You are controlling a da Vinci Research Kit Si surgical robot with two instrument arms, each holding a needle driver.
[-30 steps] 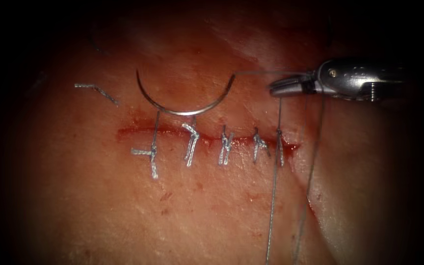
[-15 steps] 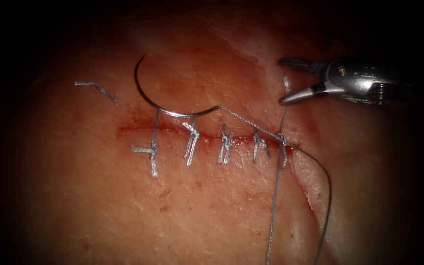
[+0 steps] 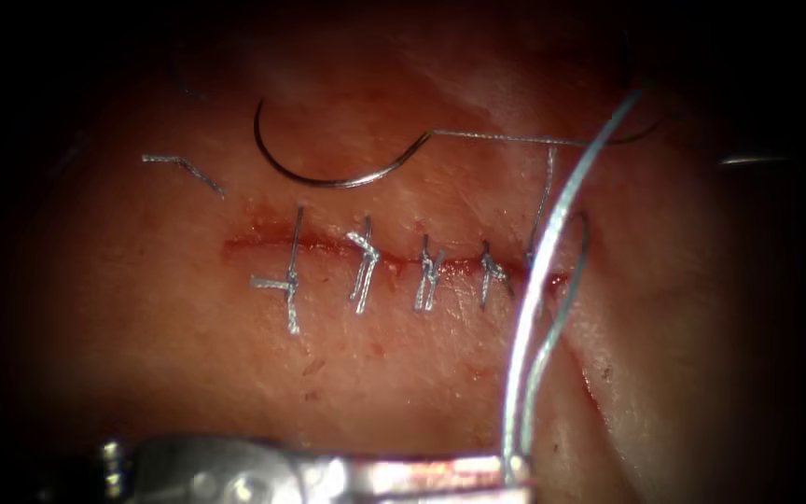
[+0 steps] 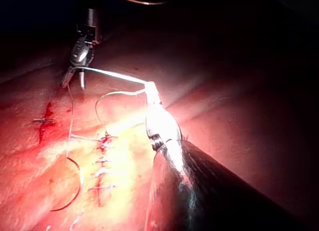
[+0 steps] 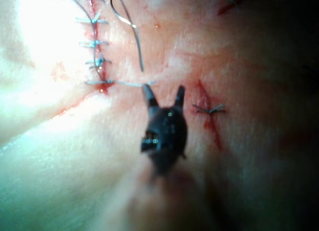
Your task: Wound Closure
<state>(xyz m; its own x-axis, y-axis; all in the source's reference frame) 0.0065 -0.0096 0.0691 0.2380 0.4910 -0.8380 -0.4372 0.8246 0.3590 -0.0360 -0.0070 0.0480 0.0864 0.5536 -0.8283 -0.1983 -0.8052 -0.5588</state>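
While the left tool (image 3: pixel 515 471) lies along the lower edge of the endoscope view, we see its jaws closed on the thread (image 3: pixel 552 243), which rises from the tip as a bright doubled strand. In the left wrist view the same tool (image 4: pixel 151 86) pinches the thread (image 4: pixel 114 75) at its tip, and the strand runs taut from there across to the right tool (image 4: pixel 74 81).

The right tool (image 5: pixel 163 97) shows in its own wrist view with jaws spread apart. Whether the thread passes between them or just beside them we cannot say for certain, since the left wrist view is strongly lit at that spot; we see no grip on it.

The needle (image 3: pixel 333 168) lies free on the tissue (image 3: pixel 188 373) above the cut (image 3: pixel 394 263), held by neither tool and not in the tissue. Its curve opens upward, and its thread end is at the right, from where the thread runs rightward across the tissue. In the left wrist view the needle (image 4: pixel 72 188) lies beside the stitch row, and in the right wrist view the needle (image 5: pixel 124 21) rests near the stitches.

Four tied stitches (image 3: pixel 426 280) cross the cut, and a fifth strand goes down at its right end. A cut end of thread (image 3: pixel 184 170) lies on the tissue left of the needle. Red fluid (image 3: pixel 263 247) lines the cut.
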